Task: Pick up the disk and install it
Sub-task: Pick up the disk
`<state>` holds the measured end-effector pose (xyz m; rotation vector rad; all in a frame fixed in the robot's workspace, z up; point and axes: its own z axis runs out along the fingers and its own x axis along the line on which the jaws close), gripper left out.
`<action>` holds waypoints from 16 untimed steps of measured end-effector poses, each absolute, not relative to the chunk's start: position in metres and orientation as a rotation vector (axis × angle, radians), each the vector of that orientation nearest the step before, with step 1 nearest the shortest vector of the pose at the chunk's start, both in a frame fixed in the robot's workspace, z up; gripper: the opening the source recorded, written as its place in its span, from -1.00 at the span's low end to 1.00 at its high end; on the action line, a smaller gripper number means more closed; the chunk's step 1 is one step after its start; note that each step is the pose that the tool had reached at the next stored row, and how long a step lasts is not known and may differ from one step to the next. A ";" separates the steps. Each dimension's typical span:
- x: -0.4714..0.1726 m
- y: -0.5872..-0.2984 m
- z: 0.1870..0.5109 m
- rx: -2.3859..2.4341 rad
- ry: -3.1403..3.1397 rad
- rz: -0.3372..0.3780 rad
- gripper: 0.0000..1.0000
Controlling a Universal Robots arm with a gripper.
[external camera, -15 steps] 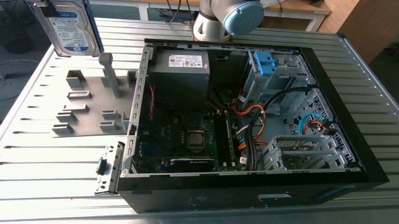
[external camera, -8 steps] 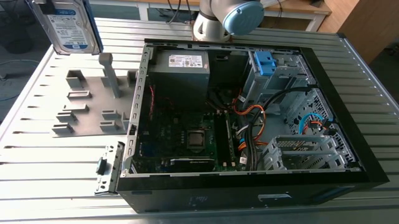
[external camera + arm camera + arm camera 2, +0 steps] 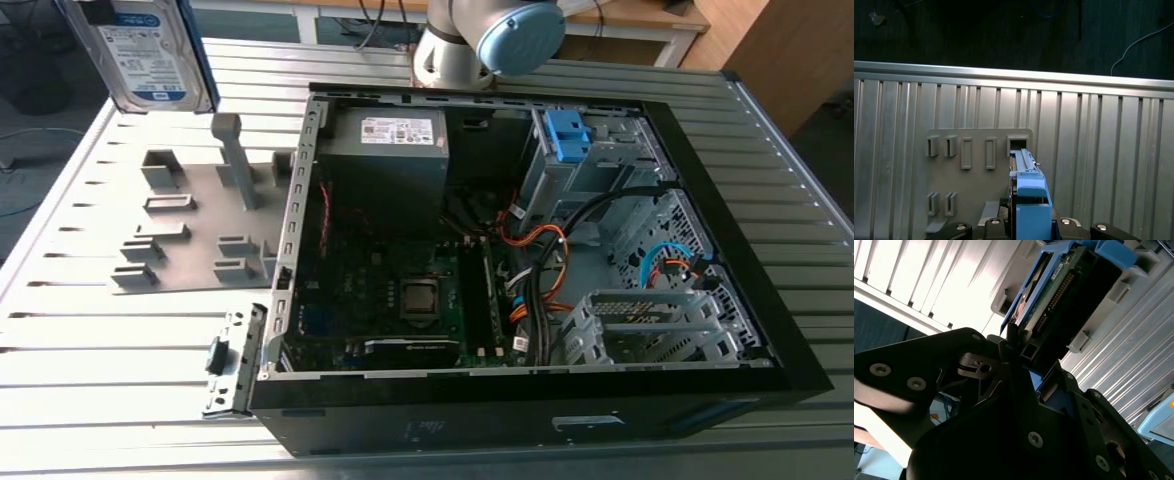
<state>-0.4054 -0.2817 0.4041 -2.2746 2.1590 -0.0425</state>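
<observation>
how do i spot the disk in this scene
Look to the exterior view's left of the open black computer case, above the grey slotted holder. The disk hangs upright there: flat, silver, with a white and blue label and blue frame, unlike the boxy grey power supply inside the case.

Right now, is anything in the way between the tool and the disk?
Nothing visible. In the second wrist view the tool is clamped directly on the disk, and the exterior view shows the disk held clear of the grey slotted holder.

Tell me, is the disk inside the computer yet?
Out. The disk hangs upright over the grey rack, outside the open computer case, pinched in the claw.
</observation>
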 end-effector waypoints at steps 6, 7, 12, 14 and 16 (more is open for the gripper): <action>-0.405 -0.282 0.408 -2.275 2.159 -0.042 -0.27; -0.405 -0.282 0.409 -2.275 2.159 -0.042 -0.27; -0.405 -0.282 0.412 -2.275 2.159 -0.042 -0.27; -0.405 -0.282 0.413 -2.275 2.159 -0.042 -0.27; -0.405 -0.282 0.415 -2.275 2.159 -0.042 -0.27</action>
